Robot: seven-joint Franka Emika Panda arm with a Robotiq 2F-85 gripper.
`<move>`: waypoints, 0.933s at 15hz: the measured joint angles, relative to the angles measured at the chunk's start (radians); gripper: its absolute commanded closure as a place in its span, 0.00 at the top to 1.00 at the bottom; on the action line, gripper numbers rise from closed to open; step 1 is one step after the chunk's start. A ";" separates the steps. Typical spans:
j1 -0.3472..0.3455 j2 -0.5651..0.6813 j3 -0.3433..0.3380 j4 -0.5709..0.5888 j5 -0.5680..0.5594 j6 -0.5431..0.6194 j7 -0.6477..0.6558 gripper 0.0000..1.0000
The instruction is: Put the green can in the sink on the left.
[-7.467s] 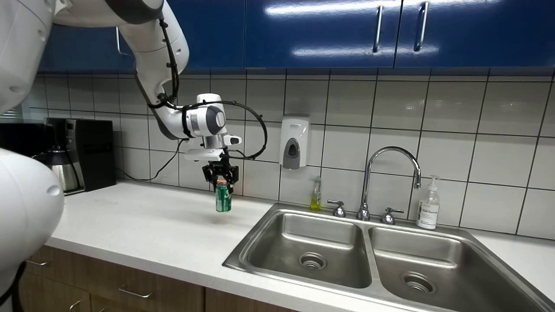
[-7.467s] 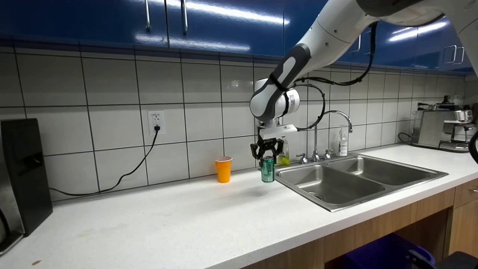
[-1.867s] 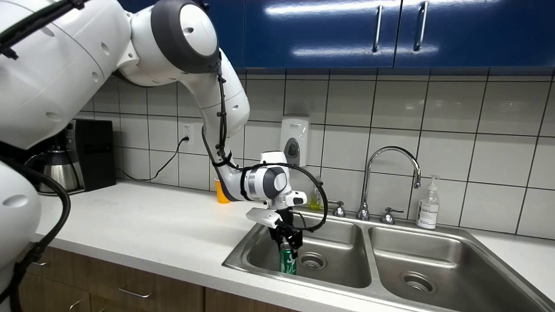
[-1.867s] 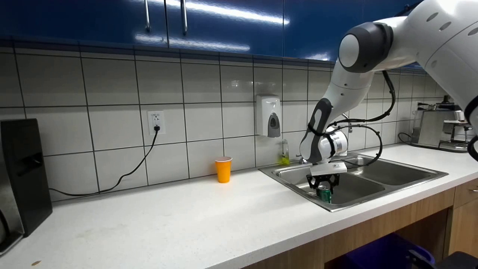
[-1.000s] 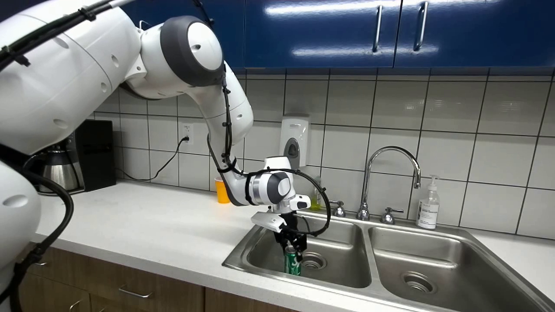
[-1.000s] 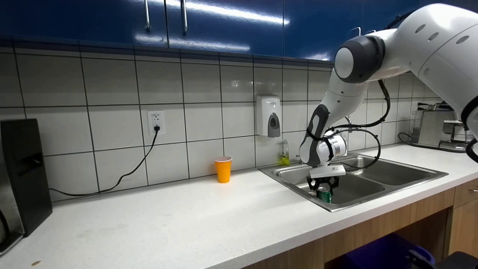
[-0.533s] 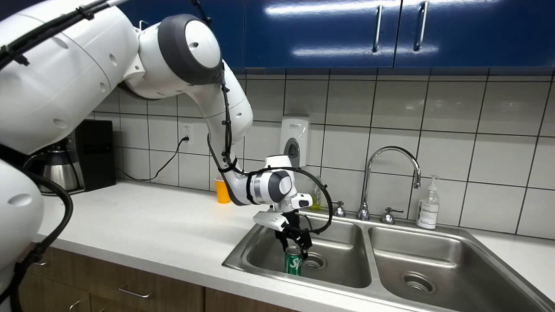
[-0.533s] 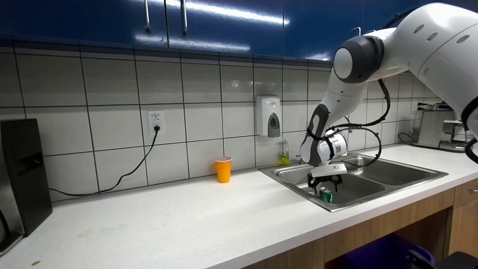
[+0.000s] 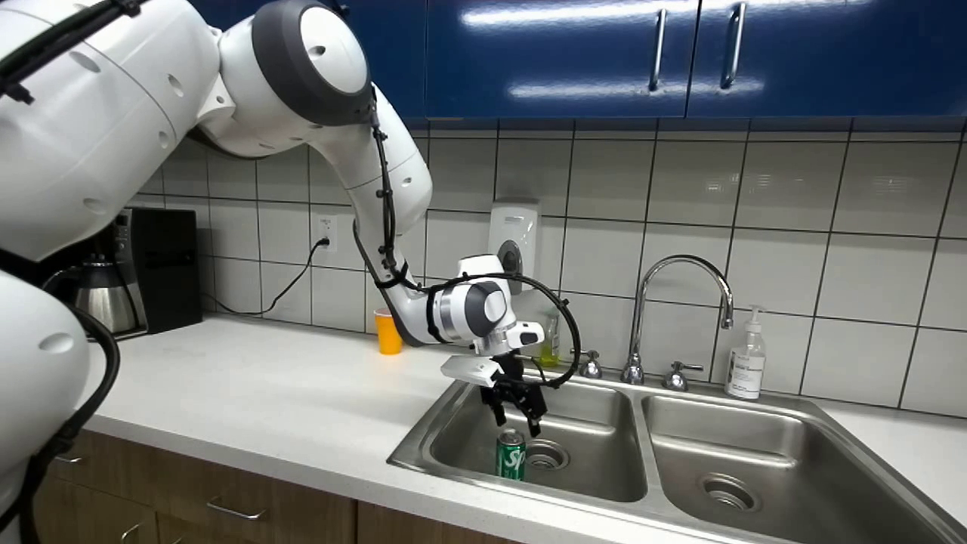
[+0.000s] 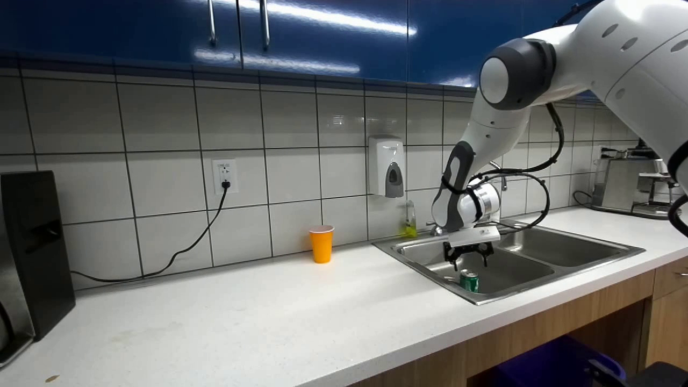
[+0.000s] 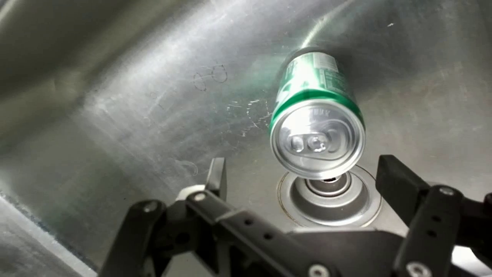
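Shiny green metal can [image 11: 317, 115] is standing upright in LH basin [image 9: 597, 453] of scratched s/steel sink [image 9: 655, 468], nr round drain [image 11: 326, 211]. Black gripper [image 9: 518, 425] is hovering just above, fingers [image 11: 401, 188] spread wide, gripping nothing. Tapered orange cup [image 10: 322, 246] is sitting on smooth white c'top [image 10: 242, 317].

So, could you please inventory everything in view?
Soda can: 1, green, left basin
Double sink: 1, silver, counter
Gooseneck faucet: 1, chrome, behind sink
Faucet handles: 2, chrome, alongside
Pump bottle: 1, whitish, behind sink
Bottle: 1, yellow-green, behind sink
Soap dispenser: 1, white, wall
Outlet: at least 1, white, wall
Cup: 1, orange, counter
Coffee maker: 1, black, counter
Espresso machine: 1, silver, counter
Cords: 2, black, beside machines
Cabinets: several, blue, overhead
Drawers: several, brown, below
Bin: 1, blue, below counter
Gripper: 1, black, open above can
Robot arm: 1, white, above sink
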 measured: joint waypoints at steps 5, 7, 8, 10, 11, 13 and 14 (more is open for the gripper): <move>0.018 -0.093 -0.005 -0.072 -0.022 -0.006 0.000 1.00; 0.027 -0.145 -0.005 -0.107 -0.038 -0.022 0.000 1.00; 0.031 -0.174 -0.004 -0.125 -0.048 -0.039 -0.001 1.00; 0.035 -0.238 0.004 -0.160 -0.067 -0.101 -0.013 1.00; 0.035 -0.273 0.011 -0.178 -0.074 -0.144 -0.028 1.00; 0.034 -0.350 0.028 -0.212 -0.086 -0.254 -0.065 1.00; 0.031 -0.389 0.039 -0.228 -0.086 -0.308 -0.085 1.00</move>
